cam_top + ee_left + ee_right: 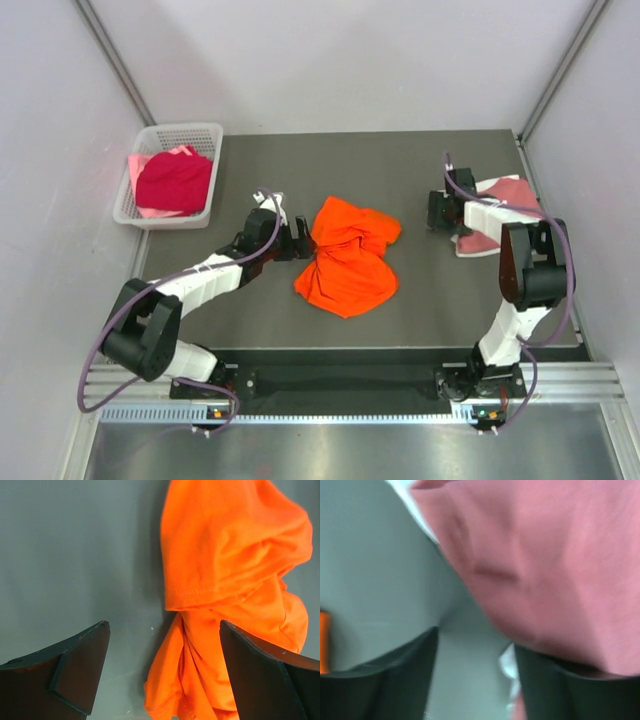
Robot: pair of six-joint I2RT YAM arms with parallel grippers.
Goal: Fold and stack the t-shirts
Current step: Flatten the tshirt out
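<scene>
Centrally, the orange t-shirt [348, 262] lies crumpled, pinched at its middle; the left gripper [297, 240], jaws released, sits beside it; the right gripper [440, 212], jaws released, sits at the dusty rose t-shirt [510, 190].

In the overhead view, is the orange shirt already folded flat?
No, the orange shirt lies crumpled in a bunched heap on the table.

Dark grey matte table top [400, 165], filling the middle of the overhead view. Closed in by plain pale walls: back wall [340, 60], left wall [45, 200], right wall [605, 200]. Slanting grey metal struts [115, 60] at both rear corners. Along the near edge, a ribbed aluminium rail [340, 412], then a brushed metal sheet [350, 455]. Soft, even light; faint shadows only.
</scene>
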